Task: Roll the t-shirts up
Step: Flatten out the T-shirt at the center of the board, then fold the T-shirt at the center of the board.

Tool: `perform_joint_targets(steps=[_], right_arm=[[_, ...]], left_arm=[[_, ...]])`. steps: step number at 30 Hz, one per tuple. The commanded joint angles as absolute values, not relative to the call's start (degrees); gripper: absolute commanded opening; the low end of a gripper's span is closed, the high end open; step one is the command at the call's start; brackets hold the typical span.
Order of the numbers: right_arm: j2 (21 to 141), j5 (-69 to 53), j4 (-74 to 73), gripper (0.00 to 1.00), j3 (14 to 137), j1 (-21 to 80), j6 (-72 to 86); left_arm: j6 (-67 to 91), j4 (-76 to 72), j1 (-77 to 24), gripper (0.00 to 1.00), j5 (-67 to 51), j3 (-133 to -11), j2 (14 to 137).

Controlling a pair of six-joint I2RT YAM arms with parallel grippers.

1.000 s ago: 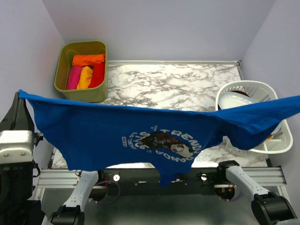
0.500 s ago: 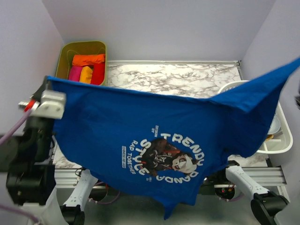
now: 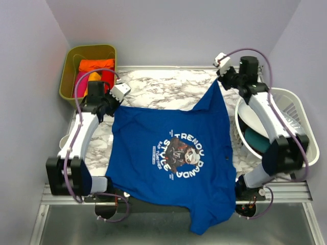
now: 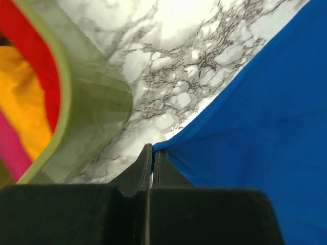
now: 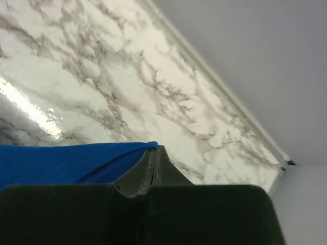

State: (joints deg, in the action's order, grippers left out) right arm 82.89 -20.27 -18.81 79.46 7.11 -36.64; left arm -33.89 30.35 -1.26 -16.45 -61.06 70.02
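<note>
Pinched shut in the left hand point(image 4: 152, 149): one corner of the blue t-shirt point(image 3: 173, 153), at about ten o'clock on the tabletop point(image 3: 163, 84), near the green bin point(image 3: 66, 81). Clamped likewise in the right hand point(image 5: 156, 148): the opposite corner, drawn out toward one o'clock, close to the white basket point(image 3: 301, 120).

Looks like the spreading step, with no rolling begun yet. Calls next for evening the far edge, with the right corner farther back than the left. Then for lowering both corners flat, letting go, and smoothing before any roll.

Lying mostly flat, graphic up, across the middle of the tabletop. Sagging in a dip between the two hands, and spilling over the near edge at six o'clock. Thin, limp cotton by the look, likely to wrinkle and drag.

Packed in the bin at eleven o'clock: an orange t-shirt point(image 3: 96, 65) and a red t-shirt point(image 3: 107, 77).
</note>
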Motion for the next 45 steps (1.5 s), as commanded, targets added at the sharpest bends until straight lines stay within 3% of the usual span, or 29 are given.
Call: perform_joint_targets(steps=[1, 7, 20, 33, 45], right_arm=[[99.11, -20.05, -14.32, 0.01, 87.25, 6.86, -40.08], [119.22, -15.30, -19.16, 0.01, 106.15, 6.94, -42.10], [138.07, -11.33, -16.70, 0.01, 128.92, 7.03, -46.49], [136.33, -11.96, -14.32, 0.01, 128.33, 8.35, -49.57], [116.73, -9.84, -26.61, 0.01, 107.08, 8.35, -47.12]], left_arm=[[-37.43, 24.70, -1.58, 0.00, -15.74, -67.57, 85.40], [-40.34, 26.10, -0.79, 0.00, -10.29, -76.45, 98.34], [-42.19, 24.70, 1.05, 0.00, -2.90, -87.36, 107.66], [-39.29, 29.26, 0.97, 0.00, -10.18, -92.55, 106.53], [-38.23, 34.18, 0.53, 0.00, -17.22, -90.62, 103.28]])
